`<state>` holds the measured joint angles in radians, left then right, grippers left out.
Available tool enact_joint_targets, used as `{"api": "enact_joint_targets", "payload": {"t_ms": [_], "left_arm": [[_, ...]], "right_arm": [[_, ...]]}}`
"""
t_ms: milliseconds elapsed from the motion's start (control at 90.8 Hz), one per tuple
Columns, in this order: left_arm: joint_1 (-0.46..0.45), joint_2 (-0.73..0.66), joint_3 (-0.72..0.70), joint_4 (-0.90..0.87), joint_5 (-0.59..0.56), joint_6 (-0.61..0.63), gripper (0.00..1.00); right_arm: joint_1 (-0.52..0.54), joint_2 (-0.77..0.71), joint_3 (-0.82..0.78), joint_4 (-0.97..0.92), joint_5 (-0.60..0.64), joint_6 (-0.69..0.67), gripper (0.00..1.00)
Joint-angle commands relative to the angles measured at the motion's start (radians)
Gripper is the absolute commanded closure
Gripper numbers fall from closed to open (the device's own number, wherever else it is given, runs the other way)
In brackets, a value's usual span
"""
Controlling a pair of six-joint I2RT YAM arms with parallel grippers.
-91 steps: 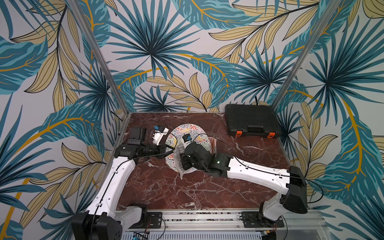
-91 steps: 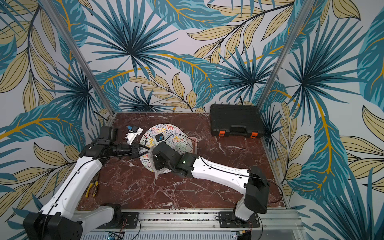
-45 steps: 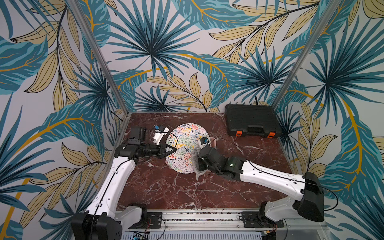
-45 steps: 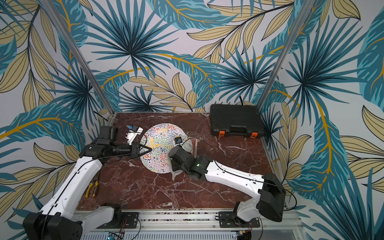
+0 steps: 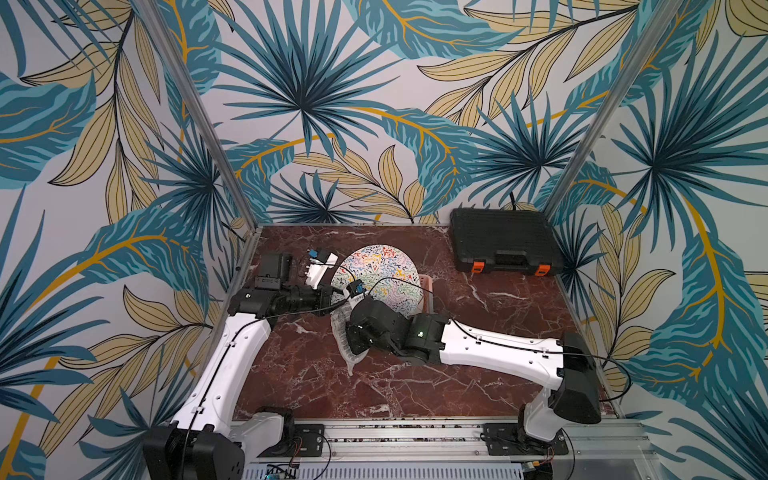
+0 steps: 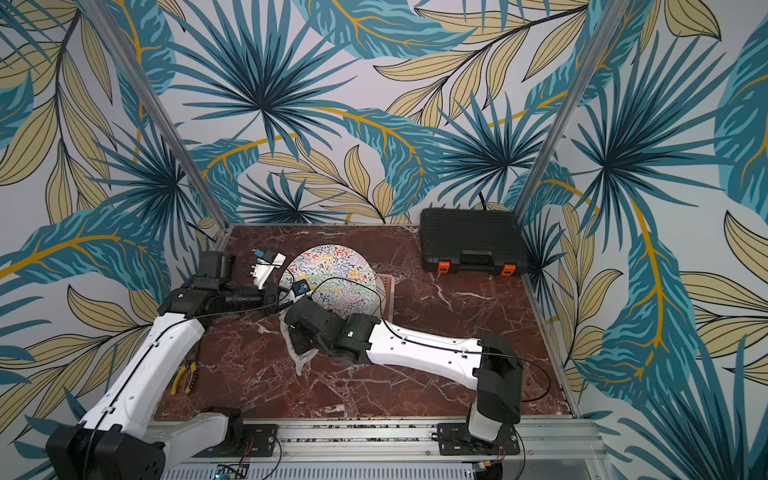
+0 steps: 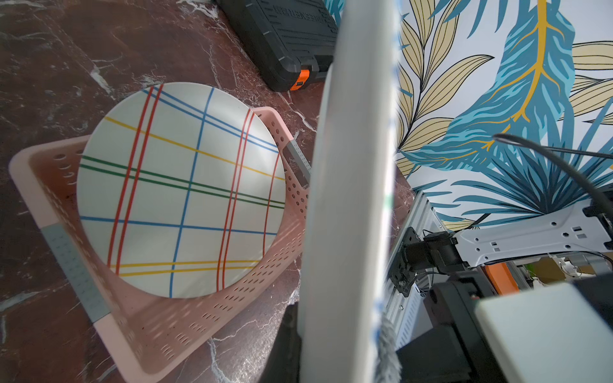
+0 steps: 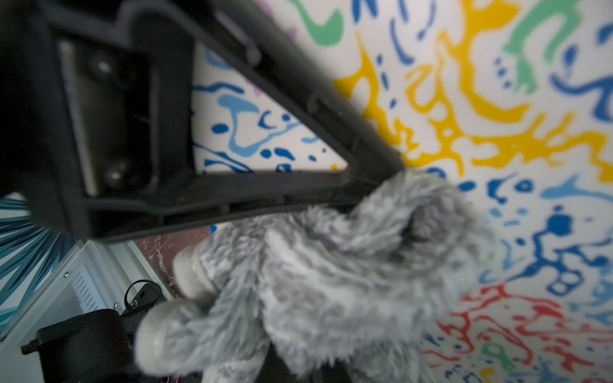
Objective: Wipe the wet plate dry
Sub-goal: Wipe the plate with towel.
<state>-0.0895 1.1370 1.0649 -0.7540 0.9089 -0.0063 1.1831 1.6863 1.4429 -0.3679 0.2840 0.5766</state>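
While the left gripper (image 5: 337,296) pinches its rim and the right gripper (image 8: 378,185), closed on the soft cloth (image 8: 331,272), presses its face, you should treat the stiff, wet-slick, breakable plate (image 5: 382,270), upright beside the pink basket (image 5: 428,286), gently.

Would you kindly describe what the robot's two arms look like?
Both the left arm and right arm have white shells, black joints and thin black cables. A green light marks a right-arm joint; its pincer finger is a black triangular frame.
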Motion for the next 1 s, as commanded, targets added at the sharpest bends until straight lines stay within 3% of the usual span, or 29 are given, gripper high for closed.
{"api": "enact_joint_targets", "payload": {"t_ms": [0,253,408,628,991], "left_arm": [[-0.007,-0.038,0.033,0.025,0.163,-0.024,1.0],[-0.005,-0.043,0.034,0.022,0.171,-0.026,1.0],[-0.004,-0.046,0.034,0.022,0.173,-0.026,1.0],[-0.003,-0.044,0.035,0.024,0.175,-0.03,1.0],[-0.001,-0.049,0.032,0.025,0.174,-0.028,1.0]], "right_arm": [[-0.046,-0.037,-0.11,0.021,0.014,0.039,1.0],[-0.168,-0.224,-0.38,0.034,0.08,0.09,1.0],[-0.275,-0.312,-0.453,0.032,0.077,0.088,1.0],[-0.277,-0.285,-0.371,0.001,0.033,0.046,1.0],[-0.107,-0.097,-0.157,0.061,-0.042,0.051,1.0]]}}
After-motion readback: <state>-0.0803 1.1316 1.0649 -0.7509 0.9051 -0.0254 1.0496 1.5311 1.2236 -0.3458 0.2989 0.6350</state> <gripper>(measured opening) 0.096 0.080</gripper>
